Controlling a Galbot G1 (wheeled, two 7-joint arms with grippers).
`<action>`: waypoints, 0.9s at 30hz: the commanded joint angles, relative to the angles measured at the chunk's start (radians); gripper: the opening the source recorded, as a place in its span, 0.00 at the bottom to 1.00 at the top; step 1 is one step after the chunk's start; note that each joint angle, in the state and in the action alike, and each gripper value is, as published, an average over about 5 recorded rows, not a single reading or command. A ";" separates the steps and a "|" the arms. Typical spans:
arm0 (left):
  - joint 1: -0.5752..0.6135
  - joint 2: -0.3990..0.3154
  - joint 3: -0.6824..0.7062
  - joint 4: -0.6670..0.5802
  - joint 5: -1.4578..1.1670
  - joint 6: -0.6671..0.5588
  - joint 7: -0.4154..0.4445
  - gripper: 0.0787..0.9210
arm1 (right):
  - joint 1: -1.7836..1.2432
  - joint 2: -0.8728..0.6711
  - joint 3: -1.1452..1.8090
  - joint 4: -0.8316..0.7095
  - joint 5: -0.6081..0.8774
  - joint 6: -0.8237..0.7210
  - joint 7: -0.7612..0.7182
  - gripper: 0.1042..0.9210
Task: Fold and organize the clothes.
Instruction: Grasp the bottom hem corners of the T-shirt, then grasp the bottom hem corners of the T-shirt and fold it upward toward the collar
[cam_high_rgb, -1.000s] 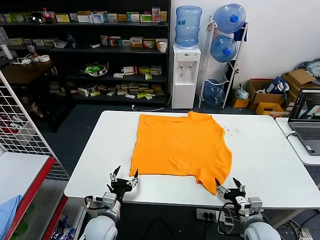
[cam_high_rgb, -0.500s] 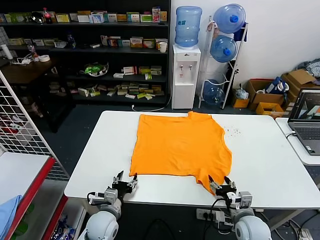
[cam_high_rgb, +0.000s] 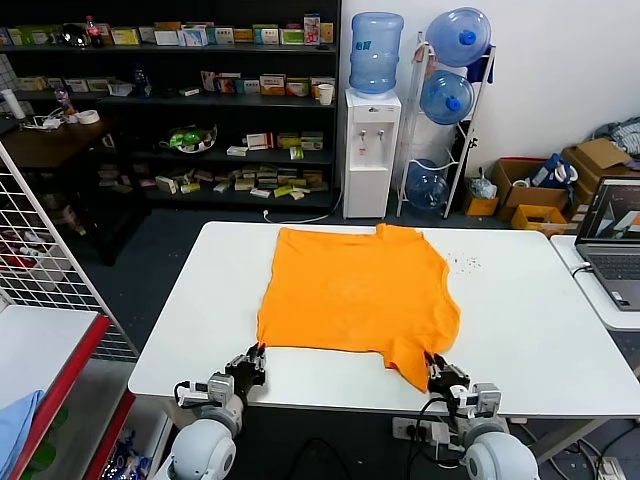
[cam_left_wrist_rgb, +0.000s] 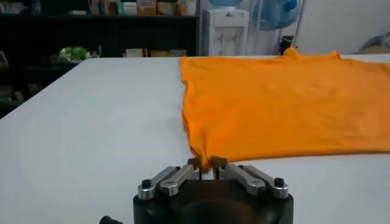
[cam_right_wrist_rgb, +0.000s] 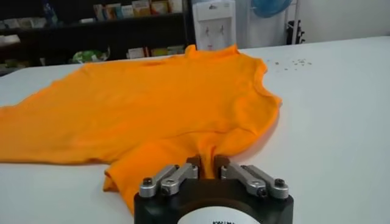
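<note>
At the table's (cam_high_rgb: 180, 330) near edge we have both grippers, left (cam_high_rgb: 250, 362) and right (cam_high_rgb: 437, 372), apparently pinched closed on the near corners of the orange T-shirt (cam_high_rgb: 355, 295), which lies flat, unfolded; folding is barely begun.

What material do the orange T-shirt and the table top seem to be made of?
The orange T-shirt looks like soft knit fabric, probably cotton: matte, with wrinkles, and it bunches where the left tool and the right tool pinch it. The table top looks like hard white laminate or painted board, smooth with a faint sheen; which one cannot be told.
</note>
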 joint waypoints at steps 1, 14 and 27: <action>0.045 0.021 -0.005 -0.105 -0.008 0.006 0.002 0.04 | -0.065 -0.006 0.003 0.106 -0.011 -0.005 0.031 0.03; 0.214 0.061 -0.021 -0.284 0.039 -0.019 -0.003 0.02 | -0.297 -0.068 0.062 0.289 -0.086 -0.002 0.065 0.03; 0.144 -0.005 -0.014 -0.198 0.139 -0.137 -0.009 0.02 | -0.179 -0.121 0.049 0.183 -0.090 0.140 0.024 0.03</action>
